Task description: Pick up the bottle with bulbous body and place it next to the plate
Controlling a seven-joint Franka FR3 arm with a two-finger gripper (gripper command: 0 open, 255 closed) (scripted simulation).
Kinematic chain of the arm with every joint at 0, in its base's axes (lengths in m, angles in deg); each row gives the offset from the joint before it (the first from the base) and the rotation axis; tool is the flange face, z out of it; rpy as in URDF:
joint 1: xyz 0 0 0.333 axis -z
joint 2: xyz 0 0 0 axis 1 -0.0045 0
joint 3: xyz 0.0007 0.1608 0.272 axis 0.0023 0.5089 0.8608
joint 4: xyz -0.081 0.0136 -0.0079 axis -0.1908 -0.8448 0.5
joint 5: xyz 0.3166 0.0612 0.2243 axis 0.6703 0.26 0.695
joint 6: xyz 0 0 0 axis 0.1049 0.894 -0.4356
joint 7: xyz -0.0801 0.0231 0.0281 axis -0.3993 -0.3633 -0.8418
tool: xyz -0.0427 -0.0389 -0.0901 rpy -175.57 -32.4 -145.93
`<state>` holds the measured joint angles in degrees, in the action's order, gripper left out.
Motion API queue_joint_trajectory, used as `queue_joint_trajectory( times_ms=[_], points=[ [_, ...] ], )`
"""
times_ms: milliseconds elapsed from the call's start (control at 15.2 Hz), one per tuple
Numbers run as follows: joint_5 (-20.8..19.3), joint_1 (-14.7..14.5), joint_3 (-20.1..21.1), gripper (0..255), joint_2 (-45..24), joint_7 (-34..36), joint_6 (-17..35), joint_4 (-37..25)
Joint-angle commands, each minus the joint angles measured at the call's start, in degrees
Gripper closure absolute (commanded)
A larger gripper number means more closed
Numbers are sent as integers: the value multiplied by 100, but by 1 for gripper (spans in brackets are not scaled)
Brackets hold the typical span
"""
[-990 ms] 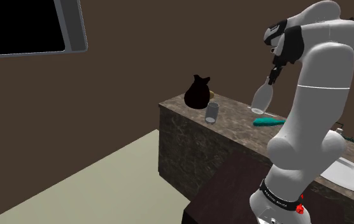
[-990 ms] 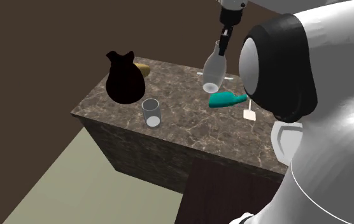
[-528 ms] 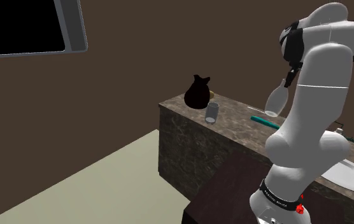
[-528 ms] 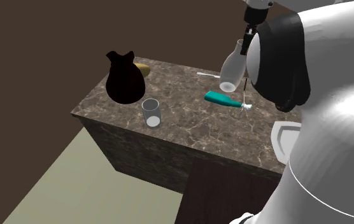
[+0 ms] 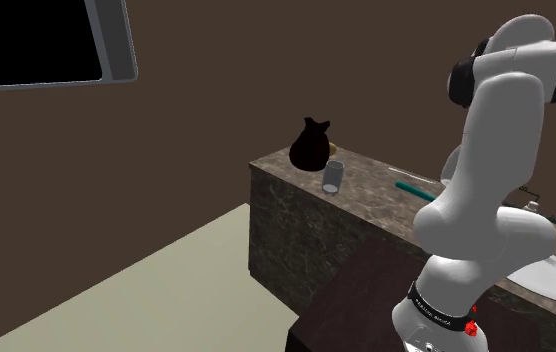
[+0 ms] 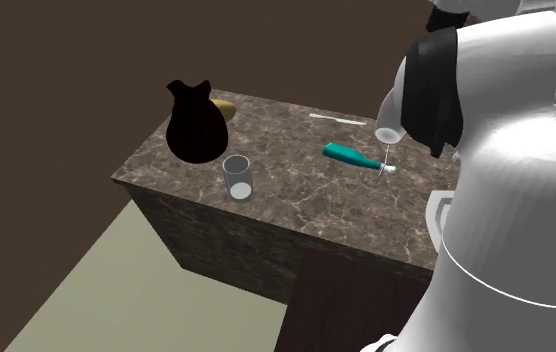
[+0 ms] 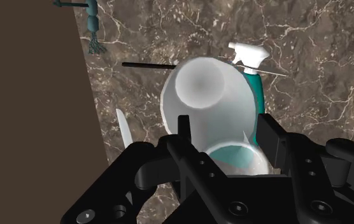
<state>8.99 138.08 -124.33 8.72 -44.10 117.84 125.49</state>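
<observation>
Franka's hand [image 7: 225, 130] grips a pale, bulbous bottle [image 7: 198, 95] by the neck end. The fingers [image 7: 183, 127] are closed narrow on it, and the body hangs away from the palm w/ its base facing the marble table [image 7: 309, 38] below. The bottle appears held clear of the surface, prob. so it can pass over clutter w/o a knock. A teal spray bottle [image 7: 253, 89] lies right beneath the hand, a thin dark rod [image 7: 147, 64] sits just past the bottle's base, and a small brush [image 7: 93, 28] is farther out. A glass [image 6: 237, 178] and black jug [image 6: 193, 122] stand well apart from the hand. The neck grip leaves the wide body free, so tilt looks like the main risk. Judged stage: lifted, mid-carry, w/ the set-down beside the plate not yet done.
</observation>
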Motion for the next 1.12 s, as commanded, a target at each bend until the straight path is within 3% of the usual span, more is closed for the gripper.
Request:
queue_joint_trajectory(
  times_ms=[0, 330, 1056],
  points=[
    [130, 306, -21, 255, -173, -296, -74, -198],
    [542, 1258, 29, 255, -812, -961, -432, -1075],
    [576, 1053, 59, 255, -809, -1059, 416, -175]
  ],
)
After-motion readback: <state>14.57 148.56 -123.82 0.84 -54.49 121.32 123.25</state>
